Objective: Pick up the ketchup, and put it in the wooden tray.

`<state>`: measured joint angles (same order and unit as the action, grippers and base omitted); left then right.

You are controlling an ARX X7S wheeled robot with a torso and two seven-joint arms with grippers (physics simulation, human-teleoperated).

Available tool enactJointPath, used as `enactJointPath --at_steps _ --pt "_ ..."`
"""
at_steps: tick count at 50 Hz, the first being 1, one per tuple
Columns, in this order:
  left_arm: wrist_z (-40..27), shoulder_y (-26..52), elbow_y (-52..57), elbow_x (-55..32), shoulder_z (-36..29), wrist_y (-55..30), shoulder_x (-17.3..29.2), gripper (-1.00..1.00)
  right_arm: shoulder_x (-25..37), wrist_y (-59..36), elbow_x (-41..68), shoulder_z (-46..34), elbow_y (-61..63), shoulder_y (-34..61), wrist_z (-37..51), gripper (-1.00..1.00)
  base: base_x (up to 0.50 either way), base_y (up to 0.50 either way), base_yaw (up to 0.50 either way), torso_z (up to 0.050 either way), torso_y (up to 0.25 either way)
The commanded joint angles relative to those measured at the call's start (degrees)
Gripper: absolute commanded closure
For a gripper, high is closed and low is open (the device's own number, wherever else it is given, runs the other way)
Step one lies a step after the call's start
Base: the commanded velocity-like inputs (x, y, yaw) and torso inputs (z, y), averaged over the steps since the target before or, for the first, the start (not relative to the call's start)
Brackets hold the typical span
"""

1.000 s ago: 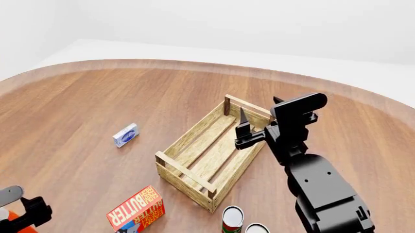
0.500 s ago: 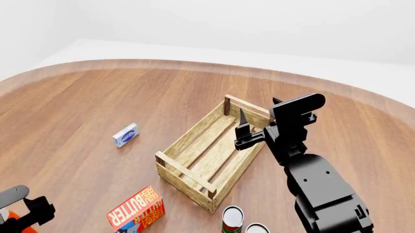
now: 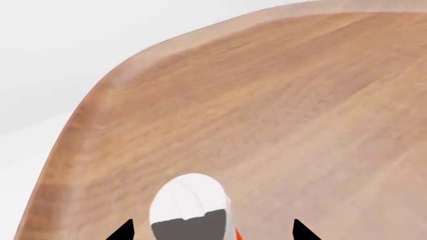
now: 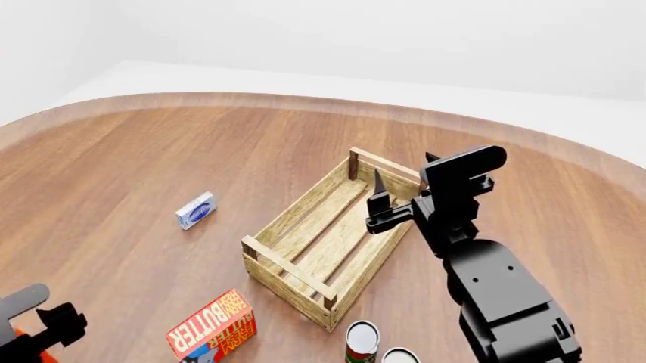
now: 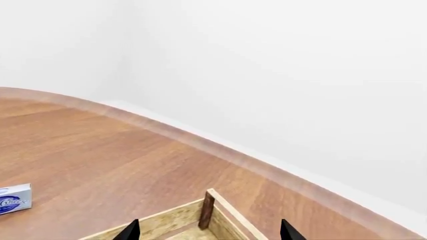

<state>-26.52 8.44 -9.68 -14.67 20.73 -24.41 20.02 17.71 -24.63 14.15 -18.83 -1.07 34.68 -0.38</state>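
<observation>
The round wooden table (image 4: 151,166) fills most of the head view, and nothing on it has changed place since the earlier pictures. The right arm (image 4: 500,295) stands as it did, only a very little shifted. Its gripper (image 4: 376,203) hangs above the right long side of the wooden tray (image 4: 302,249), near the far corner. In the right wrist view the two black fingertips (image 5: 128,231) are wide apart, with the tray's corner post (image 5: 207,209) between them lower down, and they hold nothing.

The tray lies slantwise in the middle of the table and is empty. Near its front corner lies the butter box (image 4: 214,327), and just to the right of that corner stand two cans (image 4: 361,340), cut by the lower edge. A small white and blue packet (image 4: 196,209) lies alone to the left of the tray, well apart from it.

The change is at the lower left corner of the head view. The left gripper (image 4: 41,325) has moved a little to the right and up compared with one second ago, and less orange shows beside it. The ketchup (image 3: 192,200) is there, at the near left edge of the table and far from the tray. In the left wrist view its white cap stands between the two fingertips (image 3: 123,232), which are spread wider than the cap. Whether they touch the bottle lower down I cannot tell.
</observation>
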Motion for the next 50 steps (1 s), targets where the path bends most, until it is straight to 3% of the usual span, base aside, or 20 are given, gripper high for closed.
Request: enactJointPath --at_steps 1,13,14,24,37,43,50 --pt "-0.9 4.2 -8.5 1.1 -0.3 2.8 0.0 -1.00 0.1 0.0 0.1 -0.1 -0.3 0.3 0.2 -1.00 0.00 0.00 0.00 0.000 0.000" --pt "-0.1 12.1 -26.3 1.8 -0.6 7.9 0.3 -1.00 0.4 -0.3 0.3 0.0 0.1 0.0 0.7 -1.00 0.00 0.00 0.00 0.000 0.000" --pt "0.0 12.6 -27.5 1.8 -0.6 8.5 0.4 1.00 0.3 -0.3 0.3 0.0 0.0 0.0 0.8 -1.00 0.00 0.00 0.00 0.000 0.000" --pt "0.9 14.5 -30.5 1.7 -0.6 12.2 0.3 1.00 0.5 -0.3 0.4 0.1 0.0 -0.2 1.1 -1.00 0.00 0.00 0.00 0.000 0.000" --pt "4.8 14.0 -12.8 0.4 -4.3 7.1 0.4 1.00 0.9 -0.9 0.9 0.6 1.3 0.0 1.6 -1.00 0.00 0.00 0.00 0.000 0.000" --pt "7.1 19.8 -5.4 0.5 -9.4 0.6 1.2 1.00 1.4 -2.1 1.5 1.4 2.8 0.5 2.3 -1.00 0.00 0.00 0.00 0.000 0.000" --pt "10.5 28.6 -5.8 1.6 -15.6 -1.7 0.9 1.00 2.3 -3.8 2.0 2.9 4.8 0.7 3.5 -1.00 0.00 0.00 0.00 0.000 0.000"
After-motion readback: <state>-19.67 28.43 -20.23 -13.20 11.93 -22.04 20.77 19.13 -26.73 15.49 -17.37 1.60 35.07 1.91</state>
